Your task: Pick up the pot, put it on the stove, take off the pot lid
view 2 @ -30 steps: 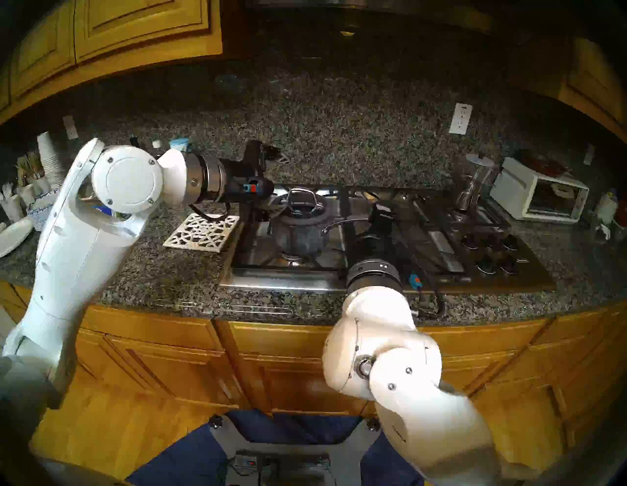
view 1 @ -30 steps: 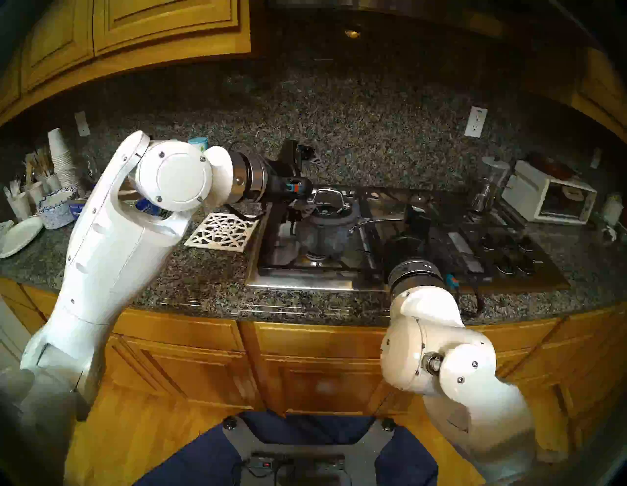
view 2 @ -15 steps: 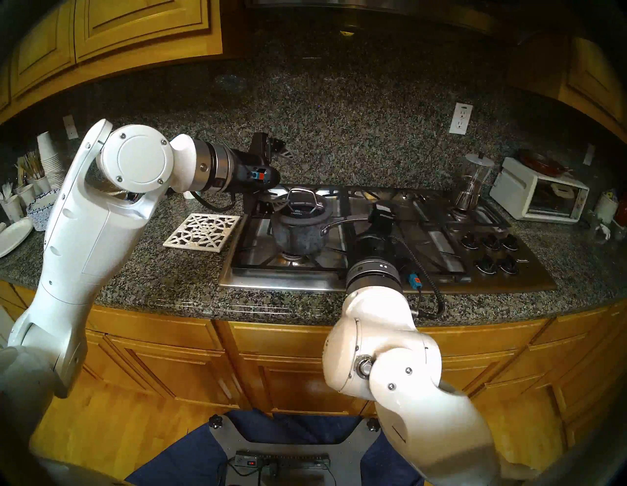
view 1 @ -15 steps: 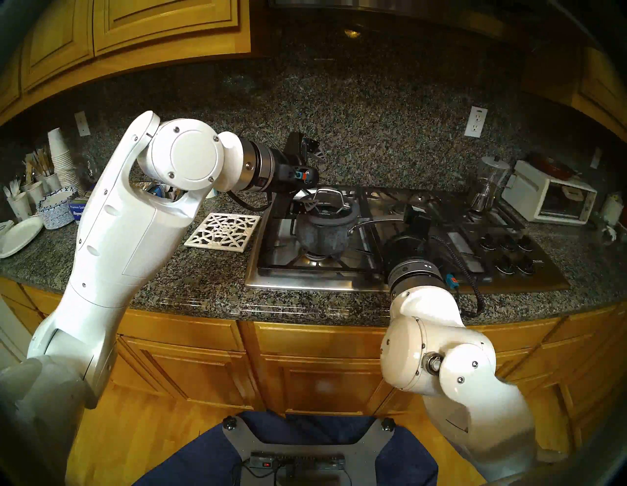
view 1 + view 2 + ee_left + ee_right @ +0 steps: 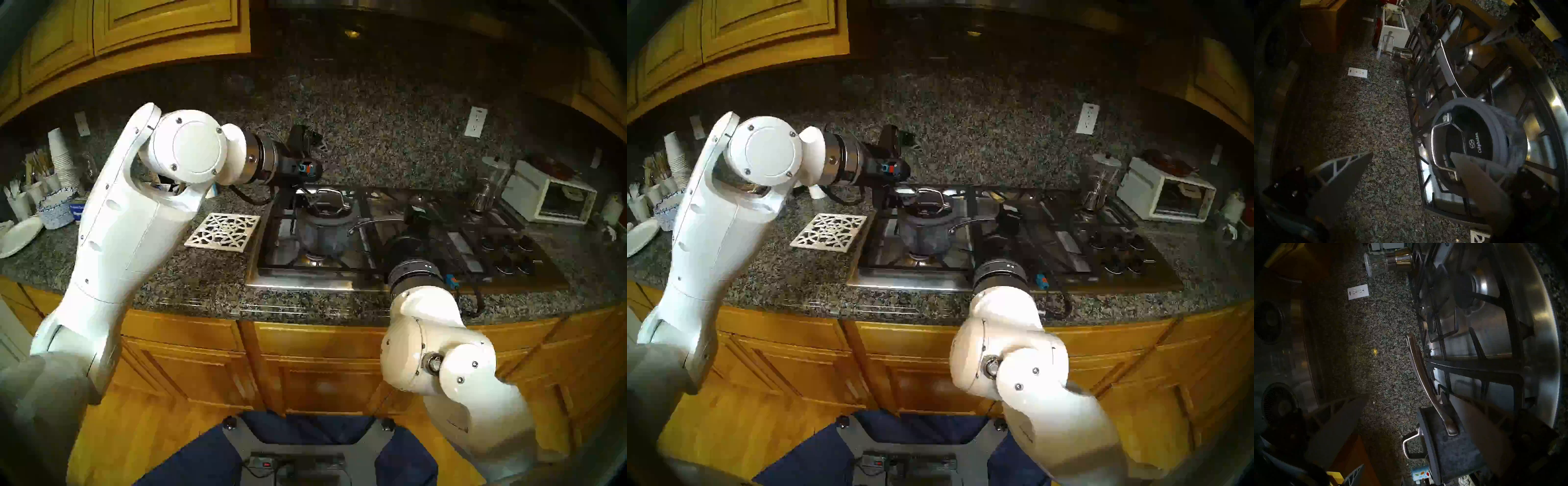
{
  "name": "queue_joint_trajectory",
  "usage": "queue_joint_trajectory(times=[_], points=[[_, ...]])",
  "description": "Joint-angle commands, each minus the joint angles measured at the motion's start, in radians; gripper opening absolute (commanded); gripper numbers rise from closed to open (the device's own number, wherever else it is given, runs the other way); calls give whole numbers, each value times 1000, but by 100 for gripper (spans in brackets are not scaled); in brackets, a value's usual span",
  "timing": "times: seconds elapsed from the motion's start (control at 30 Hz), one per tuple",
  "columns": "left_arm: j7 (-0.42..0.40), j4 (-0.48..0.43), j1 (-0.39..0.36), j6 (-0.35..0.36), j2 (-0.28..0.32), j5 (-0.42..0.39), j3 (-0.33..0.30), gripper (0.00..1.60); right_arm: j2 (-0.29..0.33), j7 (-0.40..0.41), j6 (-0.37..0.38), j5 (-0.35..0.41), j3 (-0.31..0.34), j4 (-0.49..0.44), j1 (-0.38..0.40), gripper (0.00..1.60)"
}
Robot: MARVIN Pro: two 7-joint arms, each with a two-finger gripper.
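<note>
The dark-grey pot (image 5: 322,234) stands on the stove's (image 5: 305,281) front-left grate, its slim silver handle (image 5: 376,222) pointing right. The glass-centred pot lid (image 5: 339,214) sits on it, with its loop handle up. My left gripper (image 5: 314,171) is open, just above and left of the lid. In the left wrist view (image 5: 1411,153) one finger (image 5: 1474,178) overlaps the lid (image 5: 1474,122) and the other hangs before the backsplash. My right gripper (image 5: 415,217) is open at the handle's end. In the right wrist view (image 5: 1408,395) the handle (image 5: 1423,375) runs between its wide-apart fingers.
A white lattice trivet (image 5: 224,230) lies left of the stove. Paper cups (image 5: 61,159) and plates (image 5: 20,237) crowd the far left counter. A glass-and-metal coffee maker (image 5: 488,190) and white toaster oven (image 5: 549,200) stand at the back right. Black knobs (image 5: 509,251) sit on the stove's right.
My left arm has risen and swung right, bringing the open gripper over the lid's left side. The right arm, the pot and the lid have not moved.
</note>
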Motion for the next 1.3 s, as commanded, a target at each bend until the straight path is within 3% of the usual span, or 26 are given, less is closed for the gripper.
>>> queue_joint_trajectory(times=[0.0,0.27,0.7,1.27], points=[[6,-6,-41,-6,-11,0,-15,160,2,12,2,-21,3,-27,17,160],[3,-5,-40,-7,-13,2,-17,160,2,11,2,-22,3,-27,17,160],[23,55,-83,-31,-69,23,0,160,2,11,3,-21,4,-27,17,160],[9,31,-62,-24,-81,56,24,160,2,10,3,-23,3,-27,17,160]])
